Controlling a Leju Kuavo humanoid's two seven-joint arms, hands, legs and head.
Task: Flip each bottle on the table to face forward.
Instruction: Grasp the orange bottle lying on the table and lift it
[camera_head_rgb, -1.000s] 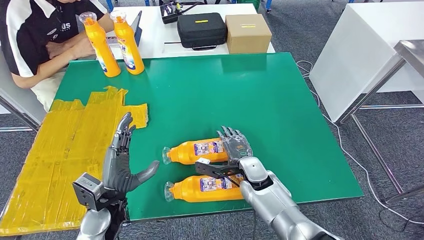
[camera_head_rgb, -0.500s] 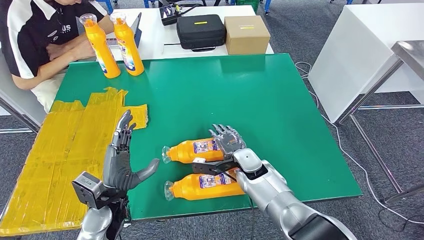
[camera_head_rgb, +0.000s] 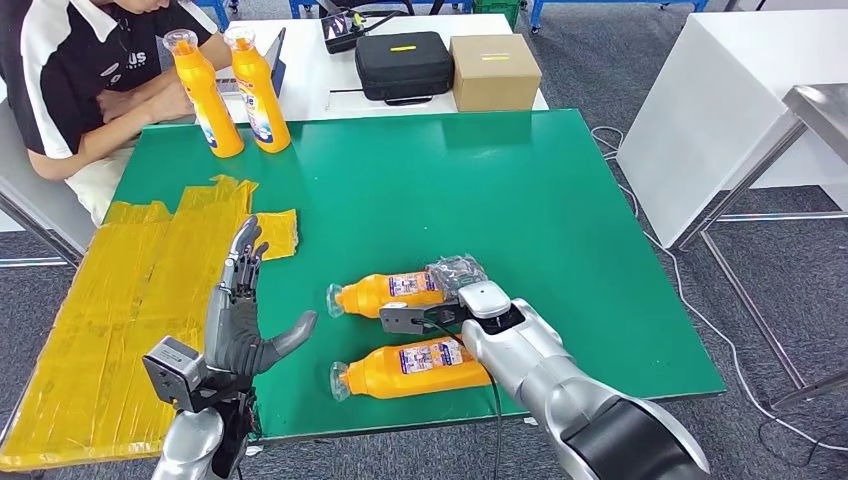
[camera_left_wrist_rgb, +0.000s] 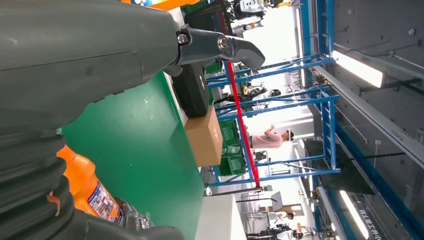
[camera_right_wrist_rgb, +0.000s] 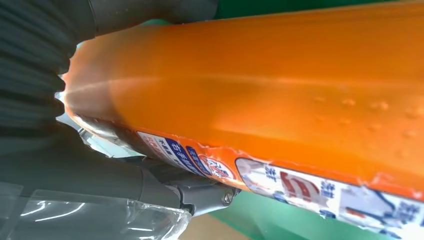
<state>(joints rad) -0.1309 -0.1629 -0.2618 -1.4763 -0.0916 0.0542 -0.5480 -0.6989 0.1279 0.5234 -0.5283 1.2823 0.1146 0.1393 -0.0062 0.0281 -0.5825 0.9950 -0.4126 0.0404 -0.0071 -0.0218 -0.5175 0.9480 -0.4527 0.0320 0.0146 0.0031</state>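
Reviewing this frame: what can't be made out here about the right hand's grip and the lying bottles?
- Right hand fingers, head view: curled over the far lying bottle; the wrist hides the contact.
- That bottle's base, head view: covered by the hand.
- Right wrist view: the bottle is blurred, one end cut off by the edge.
- Near lying bottle base, head view: behind the right forearm.
- Labels, head view: too small to read.

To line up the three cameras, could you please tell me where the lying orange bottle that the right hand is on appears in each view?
Head view: the farther lying orange bottle is low and centre on the green table, its base under the right robot hand.
Left wrist view: an orange bottle shows at the lower left; which lying one, I cannot tell.
Right wrist view: its orange body spans the picture.
Shared landmark: the green table.
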